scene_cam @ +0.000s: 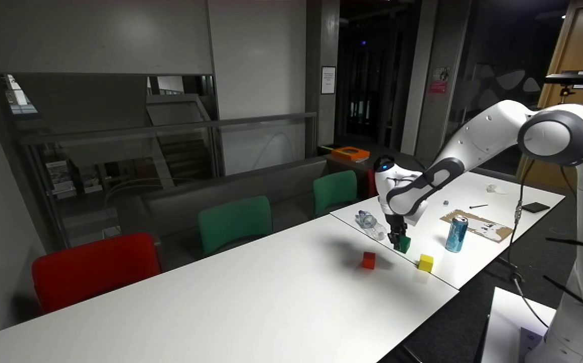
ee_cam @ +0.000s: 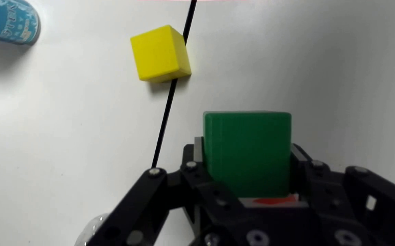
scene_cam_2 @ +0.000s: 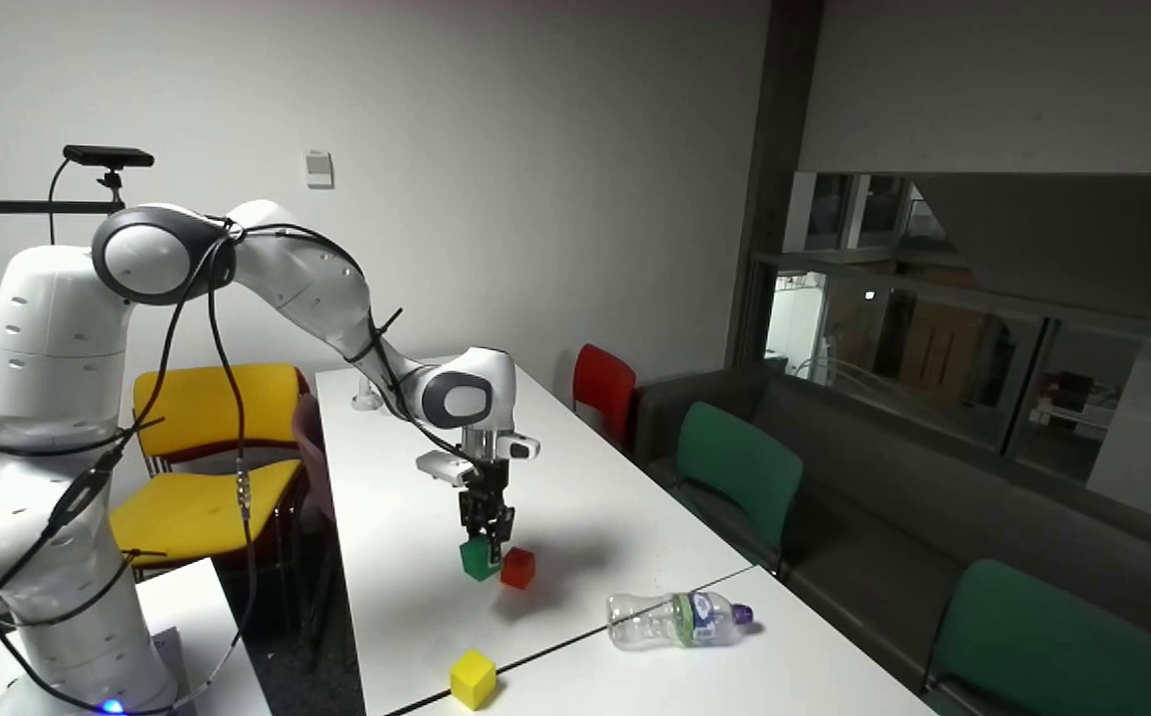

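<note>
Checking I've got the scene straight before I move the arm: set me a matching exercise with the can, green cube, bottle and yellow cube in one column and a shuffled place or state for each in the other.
1. can
2. green cube
3. bottle
4. yellow cube

A. held in the gripper
B. lying on its side
C. across the seam, whole in the wrist view
D. blue, standing upright

Pairs: 1-D; 2-A; 3-B; 4-C.

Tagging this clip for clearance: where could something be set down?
Bare: the tabletop between red cube and red chair; a smaller gap between blue can and yellow cube. Crowded: around the pincer, holding the green cube near the red cube.
</note>
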You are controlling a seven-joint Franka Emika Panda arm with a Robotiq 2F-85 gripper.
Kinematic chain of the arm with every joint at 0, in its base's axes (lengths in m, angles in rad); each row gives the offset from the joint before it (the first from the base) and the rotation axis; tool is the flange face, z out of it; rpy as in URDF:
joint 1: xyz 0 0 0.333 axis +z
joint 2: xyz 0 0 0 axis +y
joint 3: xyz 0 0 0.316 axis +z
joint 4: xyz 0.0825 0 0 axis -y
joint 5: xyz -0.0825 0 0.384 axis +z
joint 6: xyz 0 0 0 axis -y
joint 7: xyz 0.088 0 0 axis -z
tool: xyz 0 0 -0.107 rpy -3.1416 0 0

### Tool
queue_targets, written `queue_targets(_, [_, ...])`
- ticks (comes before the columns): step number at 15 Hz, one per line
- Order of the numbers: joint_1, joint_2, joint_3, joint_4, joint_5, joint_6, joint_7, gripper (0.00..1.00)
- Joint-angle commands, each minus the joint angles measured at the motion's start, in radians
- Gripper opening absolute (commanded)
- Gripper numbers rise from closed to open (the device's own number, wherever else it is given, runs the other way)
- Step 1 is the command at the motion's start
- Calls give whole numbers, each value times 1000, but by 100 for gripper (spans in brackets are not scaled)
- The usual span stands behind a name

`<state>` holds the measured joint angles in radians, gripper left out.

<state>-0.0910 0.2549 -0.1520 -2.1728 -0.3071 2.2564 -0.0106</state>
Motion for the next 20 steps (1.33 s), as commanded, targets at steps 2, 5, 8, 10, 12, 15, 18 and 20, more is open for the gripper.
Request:
queue_targets(2, [22, -79, 22, 3, -66, -9, -42, 30])
queue_targets(5, [17, -60, 33, 10, -41, -3, -45, 55])
queue_targets(8, [20, -63, 41, 12, -41, -3, -63, 55])
queue_targets(10, [20, -63, 41, 12, -41, -3, -64, 55])
queue_targets(12, [20, -63, 41, 12, -41, -3, -64, 55])
queue_targets(15, [17, -50, 39, 36, -43, 11, -73, 30])
queue_targets(18, [11, -33, 38, 71, -39, 38, -91, 30])
queue_targets(20, [13, -20, 41, 96, -41, 63, -95, 30])
